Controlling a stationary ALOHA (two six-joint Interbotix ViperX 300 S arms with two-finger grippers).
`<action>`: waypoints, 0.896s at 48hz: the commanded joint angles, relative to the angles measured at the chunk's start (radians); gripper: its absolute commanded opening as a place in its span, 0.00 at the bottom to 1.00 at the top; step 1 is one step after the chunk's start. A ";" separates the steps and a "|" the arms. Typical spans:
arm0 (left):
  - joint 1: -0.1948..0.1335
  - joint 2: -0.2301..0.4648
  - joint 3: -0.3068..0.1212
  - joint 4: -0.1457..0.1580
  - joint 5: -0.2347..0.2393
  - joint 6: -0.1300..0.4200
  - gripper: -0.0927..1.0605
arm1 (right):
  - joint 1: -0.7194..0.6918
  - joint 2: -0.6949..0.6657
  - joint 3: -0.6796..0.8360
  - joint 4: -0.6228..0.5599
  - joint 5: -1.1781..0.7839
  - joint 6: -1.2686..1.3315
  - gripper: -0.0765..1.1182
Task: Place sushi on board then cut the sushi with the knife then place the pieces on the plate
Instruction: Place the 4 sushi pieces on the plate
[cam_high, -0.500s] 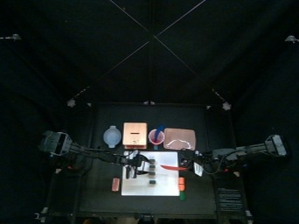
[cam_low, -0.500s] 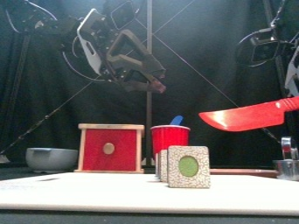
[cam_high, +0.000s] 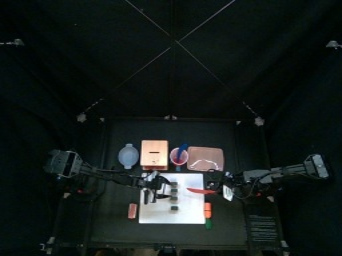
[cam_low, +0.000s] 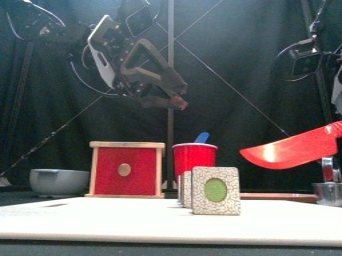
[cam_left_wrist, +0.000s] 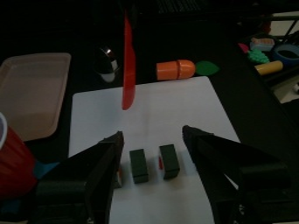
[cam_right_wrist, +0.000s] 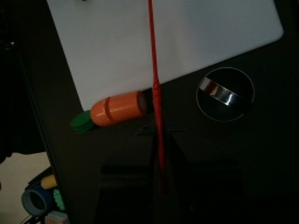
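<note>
The left gripper hangs above the board with its jaws spread wide and nothing between them. Below the gap, the sushi stands upright on the board, untouched; 2 dark blocks show side by side. The right gripper is clamped on the handle of the red knife. The blade is in the air, sloping down toward the middle, to the right of the sushi and higher, well apart from it. A toy carrot lies at the board's right edge, and a round metal cutter sits on the table just beyond it. Behind the board, from left to right, stand a bowl, a box, a red cup and the pink tray, which holds no sushi.
</note>
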 joint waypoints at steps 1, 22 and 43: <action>0.005 -0.012 -0.005 0.003 -0.017 0.003 0.86 | 0.000 0.000 -0.015 -0.002 0.000 0.002 0.50; 0.017 -0.040 0.055 0.002 -0.170 0.003 0.86 | -0.003 -0.002 -0.040 -0.006 0.063 0.012 0.54; 0.020 -0.040 0.066 0.002 -0.189 0.003 0.86 | -0.005 0.000 -0.072 -0.015 0.067 0.014 0.66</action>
